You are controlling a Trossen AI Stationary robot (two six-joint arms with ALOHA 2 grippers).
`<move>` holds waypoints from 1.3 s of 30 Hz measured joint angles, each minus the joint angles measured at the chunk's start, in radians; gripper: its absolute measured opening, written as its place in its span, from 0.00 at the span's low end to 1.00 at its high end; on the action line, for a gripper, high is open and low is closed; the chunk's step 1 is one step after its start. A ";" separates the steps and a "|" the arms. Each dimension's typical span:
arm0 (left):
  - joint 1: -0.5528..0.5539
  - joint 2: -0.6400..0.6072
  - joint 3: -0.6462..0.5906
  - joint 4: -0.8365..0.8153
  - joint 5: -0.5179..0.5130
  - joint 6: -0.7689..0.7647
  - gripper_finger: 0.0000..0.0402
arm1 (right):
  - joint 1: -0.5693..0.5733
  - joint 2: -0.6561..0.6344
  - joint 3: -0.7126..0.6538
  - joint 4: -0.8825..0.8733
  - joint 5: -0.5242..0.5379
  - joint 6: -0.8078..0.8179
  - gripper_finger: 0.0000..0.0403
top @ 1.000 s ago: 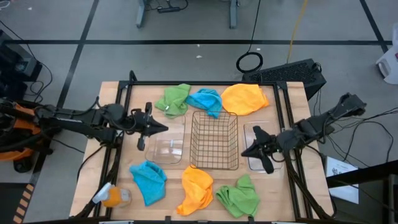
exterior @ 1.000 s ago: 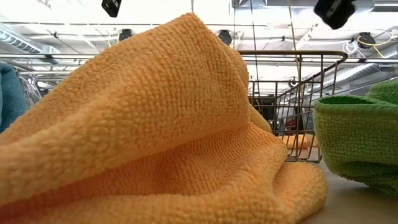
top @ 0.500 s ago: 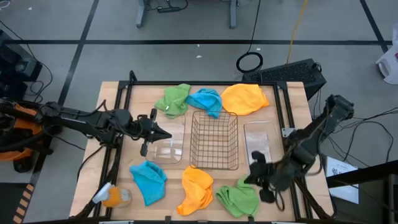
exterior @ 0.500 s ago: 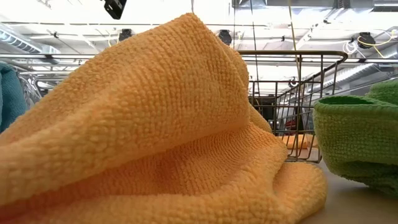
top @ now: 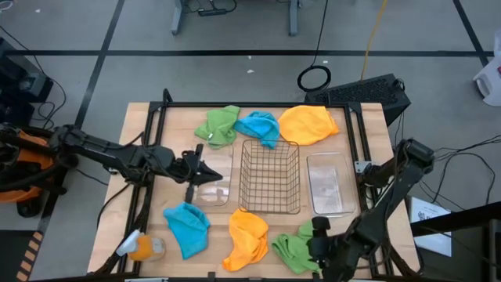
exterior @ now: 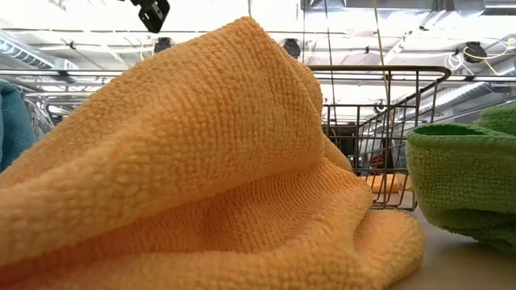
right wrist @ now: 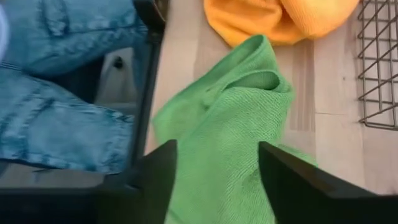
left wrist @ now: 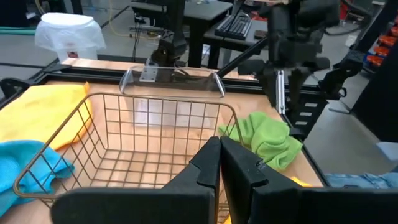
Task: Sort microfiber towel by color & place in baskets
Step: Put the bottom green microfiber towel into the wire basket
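Six microfiber towels lie around three baskets. Far side: green (top: 219, 125), blue (top: 260, 127), orange-yellow (top: 308, 124). Near side: blue (top: 186, 227), orange-yellow (top: 247, 239), green (top: 297, 249). The dark wire basket (top: 270, 178) stands between two clear plastic baskets (top: 213, 188) (top: 329, 184). My right gripper (top: 317, 236) hovers open over the near green towel (right wrist: 230, 124), its fingers (right wrist: 155, 180) standing on either side of the towel in the wrist view. My left gripper (top: 205, 174) is shut over the left clear basket and holds nothing.
A small orange-and-white object (top: 141, 247) lies at the near left corner. A dark frame (top: 156, 117) runs along the table's edges. A person's legs in blue jeans (right wrist: 56, 81) show just past the table's near edge.
My right gripper has swung from above the right clear basket toward the table's near edge and now stands over the near green towel. My left gripper has moved a little toward the table's right, over the left clear basket. No towel has moved.
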 joint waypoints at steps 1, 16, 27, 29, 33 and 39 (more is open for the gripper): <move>-0.007 0.008 0.000 0.010 -0.009 0.000 0.04 | 0.000 0.014 0.000 0.000 0.011 0.001 0.59; -0.066 0.086 0.000 0.064 -0.057 0.000 0.04 | -0.024 0.171 0.001 -0.005 0.036 0.017 0.79; -0.071 0.085 0.000 0.062 -0.075 0.001 0.04 | -0.084 0.249 0.001 0.003 -0.087 0.022 0.78; -0.071 0.085 0.000 0.063 -0.075 0.001 0.04 | -0.091 0.265 0.001 0.002 -0.096 0.017 0.75; -0.071 0.085 0.000 0.062 -0.075 0.001 0.04 | -0.102 0.293 0.003 0.005 -0.108 0.016 0.63; -0.071 0.085 0.000 0.062 -0.075 0.001 0.04 | -0.106 0.302 0.004 0.012 -0.118 0.016 0.33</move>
